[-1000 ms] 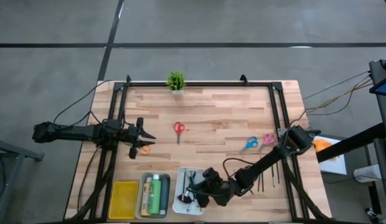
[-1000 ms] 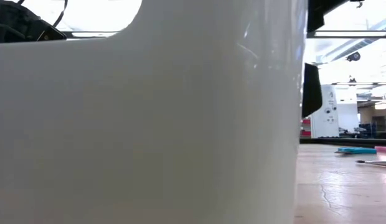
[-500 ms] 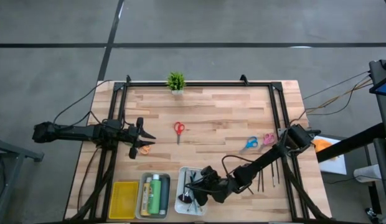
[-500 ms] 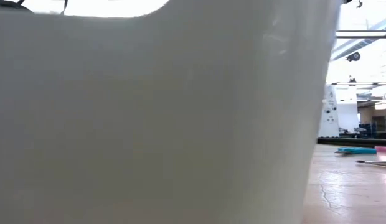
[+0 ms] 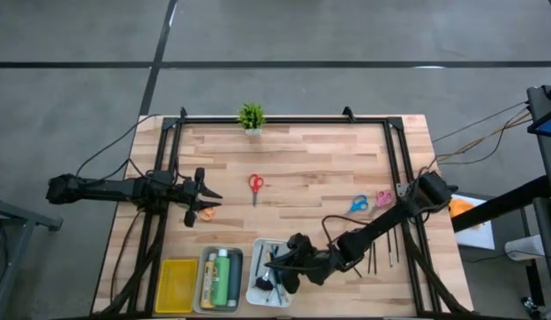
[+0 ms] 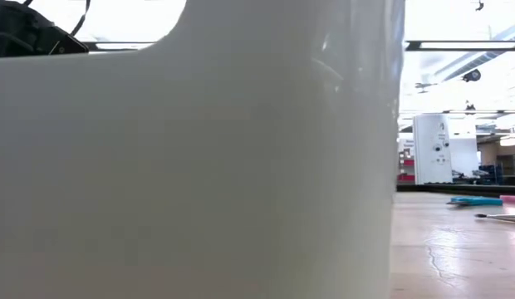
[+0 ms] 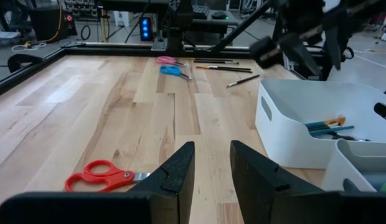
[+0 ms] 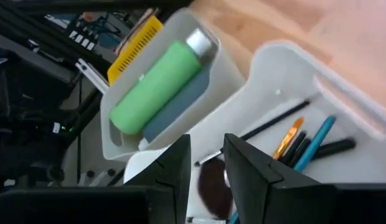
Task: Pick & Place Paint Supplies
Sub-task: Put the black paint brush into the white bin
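Observation:
My right gripper (image 5: 277, 265) hangs open over the white tray (image 5: 259, 286), fingers slanting down, nothing between them (image 8: 205, 171). In the tray lie thin brushes and pencils (image 8: 305, 143). A green paint bottle (image 8: 157, 87) lies in the grey tray (image 5: 204, 286). On the table lie red scissors (image 5: 255, 184), orange scissors (image 5: 206, 212), blue scissors (image 5: 356, 204), pink scissors (image 5: 383, 198) and loose brushes (image 5: 382, 253). My left gripper (image 5: 203, 194) waits open at the table's left edge, beside the orange scissors.
A yellow tray (image 5: 177, 284) stands left of the grey one at the near edge. A small potted plant (image 5: 251, 116) stands at the far edge. The white tray's wall (image 6: 199, 166) fills most of the low view. Bare wood lies between the red scissors and the blue ones.
My right gripper has risen a little above the white tray. The tray's wall shifted sideways in the low view half a second ago and has come back; a dark finger beside its right edge is gone from that view.

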You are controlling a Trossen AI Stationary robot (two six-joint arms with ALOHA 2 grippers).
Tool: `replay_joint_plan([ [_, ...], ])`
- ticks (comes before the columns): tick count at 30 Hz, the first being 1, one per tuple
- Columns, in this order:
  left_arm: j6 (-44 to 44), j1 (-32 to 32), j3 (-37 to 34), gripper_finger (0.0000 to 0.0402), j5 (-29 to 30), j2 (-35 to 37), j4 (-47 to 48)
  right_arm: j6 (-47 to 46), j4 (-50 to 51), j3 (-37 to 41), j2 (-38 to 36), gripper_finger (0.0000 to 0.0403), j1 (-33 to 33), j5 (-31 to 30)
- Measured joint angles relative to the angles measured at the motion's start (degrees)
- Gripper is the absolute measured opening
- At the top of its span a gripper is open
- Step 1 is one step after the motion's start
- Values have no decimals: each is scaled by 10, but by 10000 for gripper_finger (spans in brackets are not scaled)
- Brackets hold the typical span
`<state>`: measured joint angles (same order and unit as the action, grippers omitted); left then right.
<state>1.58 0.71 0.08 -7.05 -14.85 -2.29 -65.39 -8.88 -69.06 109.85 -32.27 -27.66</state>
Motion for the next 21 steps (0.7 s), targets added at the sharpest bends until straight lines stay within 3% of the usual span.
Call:
replay_joint_plan([
  [10,0,0,0,104,0,0,0,-3,202,0,-120,95,-2,-2],
  [21,0,0,0,104,0,0,0,-147,505,0,-210,95,-24,103],
])
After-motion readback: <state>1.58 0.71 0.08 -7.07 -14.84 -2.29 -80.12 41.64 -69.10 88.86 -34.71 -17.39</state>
